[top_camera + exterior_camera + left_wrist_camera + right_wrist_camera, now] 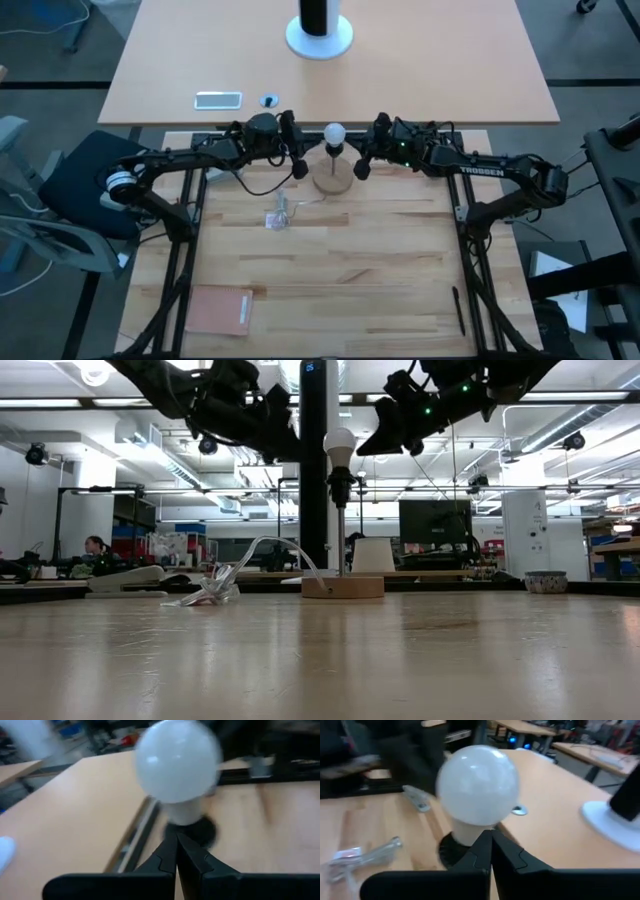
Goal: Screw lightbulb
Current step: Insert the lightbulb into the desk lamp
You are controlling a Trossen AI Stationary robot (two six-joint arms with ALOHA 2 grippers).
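Note:
The frosted white lightbulb (334,133) sits upright in the black socket on top of the thin stem (340,530), which stands on a round wooden base (333,181). It also shows in the left wrist view (177,762) and the right wrist view (477,785). My left gripper (300,168) is shut and empty just left of the stem, at bulb height. My right gripper (361,168) is shut and empty just right of it. In the low view both grippers (292,452) (366,448) hang on either side of the bulb (340,445), apart from it.
A clear plastic wrapper (278,215) lies left of and nearer than the wooden base, and a thin cable (280,550) runs from the base toward it. A brown pad (220,310) lies at the near left. A second table behind holds a white round stand (320,38) and a phone (218,99).

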